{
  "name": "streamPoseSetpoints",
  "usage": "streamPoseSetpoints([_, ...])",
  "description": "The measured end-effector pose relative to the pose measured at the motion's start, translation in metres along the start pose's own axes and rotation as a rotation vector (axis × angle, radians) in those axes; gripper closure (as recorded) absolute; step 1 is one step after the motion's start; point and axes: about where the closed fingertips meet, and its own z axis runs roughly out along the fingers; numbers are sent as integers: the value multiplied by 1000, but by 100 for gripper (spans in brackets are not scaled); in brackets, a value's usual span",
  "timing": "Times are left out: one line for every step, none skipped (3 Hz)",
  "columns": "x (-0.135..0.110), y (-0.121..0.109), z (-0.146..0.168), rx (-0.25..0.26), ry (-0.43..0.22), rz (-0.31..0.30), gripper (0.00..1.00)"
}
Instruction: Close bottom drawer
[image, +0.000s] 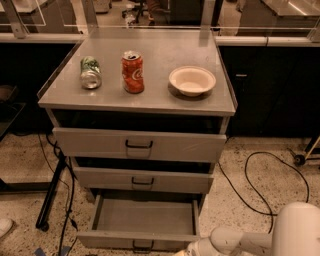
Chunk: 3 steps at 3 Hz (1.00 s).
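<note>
Camera view shows us the grey metal bottom drawer (145, 220) standing pulled out just left of the white pincer (187, 251), whose open-or-closed state we cannot tell, and we judge it rigid, light and free-sliding, best pushed flat on its front near the small black wire handle (142, 246).

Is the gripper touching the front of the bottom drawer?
Cannot tell. In the camera view the gripper is at the bottom edge, beside the front of the open bottom drawer, and mostly cut off. Neither contact nor gap shows.
</note>
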Motion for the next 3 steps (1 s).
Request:
streamPoseSetpoints([-2,1,0,-35,-13,-5,66])
streamPoseSetpoints([-16,2,-3,-63,-47,-51,88])
streamPoseSetpoints([-30,0,-3,-77,-61,-100,100])
